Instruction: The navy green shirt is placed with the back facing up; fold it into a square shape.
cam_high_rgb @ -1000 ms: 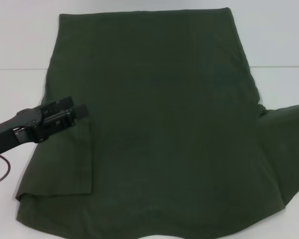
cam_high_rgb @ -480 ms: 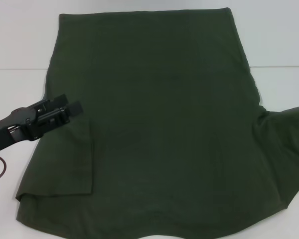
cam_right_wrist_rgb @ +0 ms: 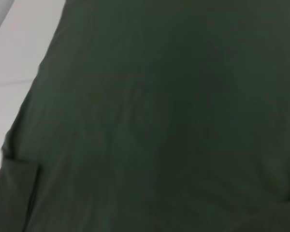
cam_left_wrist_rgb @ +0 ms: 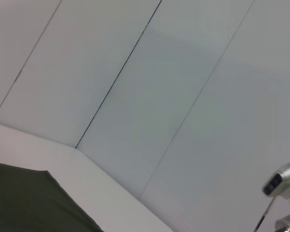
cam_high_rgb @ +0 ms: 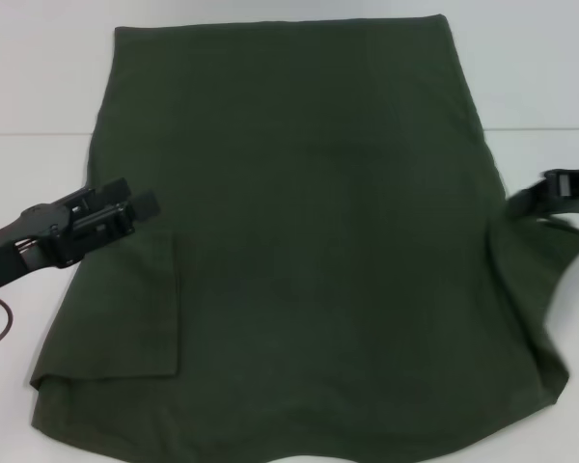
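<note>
The navy green shirt [cam_high_rgb: 309, 241] is lying back-up on the white table [cam_high_rgb: 39, 87], its long axis running away from the robot, with the hem at the far edge and the shoulders nearest the robot's body. The left sleeve is lying folded inward as a flap [cam_high_rgb: 140, 313] on the shirt's left side, its inner edge reading as a straight crease running towards the near edge. The left gripper [cam_high_rgb: 135, 207] is hovering at the shirt's left margin, just beyond the far end of that flap; its two fingers are showing a gap between them with no cloth in it, so it is reading as open and empty. The right gripper [cam_high_rgb: 571, 186] is entering at the right border of the head view, at the outer tip of the right sleeve [cam_high_rgb: 536, 270], which is rising in a drawn-up peak towards it; whether its fingers are pinching the cloth cannot be told here. The right wrist view is showing dark cloth [cam_right_wrist_rgb: 159, 116] and some white table at the left; the left wrist view is showing a corner of the shirt [cam_left_wrist_rgb: 29, 203] against the wall. The sleeve lies inboard of and below the right gripper, so that arm, being nearer, is judged the one to carry it leftward across the back, mirroring the left flap.
</note>
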### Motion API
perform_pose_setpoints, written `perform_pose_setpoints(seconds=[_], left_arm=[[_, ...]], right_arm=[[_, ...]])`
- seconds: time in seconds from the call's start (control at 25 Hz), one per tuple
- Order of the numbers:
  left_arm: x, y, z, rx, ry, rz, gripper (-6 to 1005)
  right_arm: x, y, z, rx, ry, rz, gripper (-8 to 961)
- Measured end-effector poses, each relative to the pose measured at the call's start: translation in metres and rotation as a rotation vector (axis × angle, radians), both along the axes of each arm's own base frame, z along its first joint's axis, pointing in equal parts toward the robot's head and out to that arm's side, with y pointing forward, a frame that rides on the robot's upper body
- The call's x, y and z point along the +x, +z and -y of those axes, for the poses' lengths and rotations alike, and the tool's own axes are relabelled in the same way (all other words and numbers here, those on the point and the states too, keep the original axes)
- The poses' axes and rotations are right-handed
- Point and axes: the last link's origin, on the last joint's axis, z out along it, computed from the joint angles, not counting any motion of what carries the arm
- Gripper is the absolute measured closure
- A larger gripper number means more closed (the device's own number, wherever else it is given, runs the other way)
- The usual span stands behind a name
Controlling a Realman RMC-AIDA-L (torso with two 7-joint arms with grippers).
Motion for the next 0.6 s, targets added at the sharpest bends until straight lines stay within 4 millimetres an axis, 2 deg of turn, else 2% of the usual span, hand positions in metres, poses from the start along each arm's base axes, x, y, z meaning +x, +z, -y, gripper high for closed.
perform_pose_setpoints(seconds=[0.28, 0.48, 0.6], left_arm=[[-0.001, 0.001, 0.001, 0.013, 0.001, 0.019, 203], [-0.002, 0.003, 0.002, 0.027, 0.009, 0.023, 203], [-0.005, 0.005, 0.002, 0.042, 0.017, 0.025, 203]], right_arm=[[-0.027, -0.05, -0.02, -0.091, 0.069, 0.074, 866], [-0.036, -0.059, -0.023, -0.101, 0.118, 0.116, 858], [-0.039, -0.06, -0.027, -0.069, 0.131, 0.071, 853]])
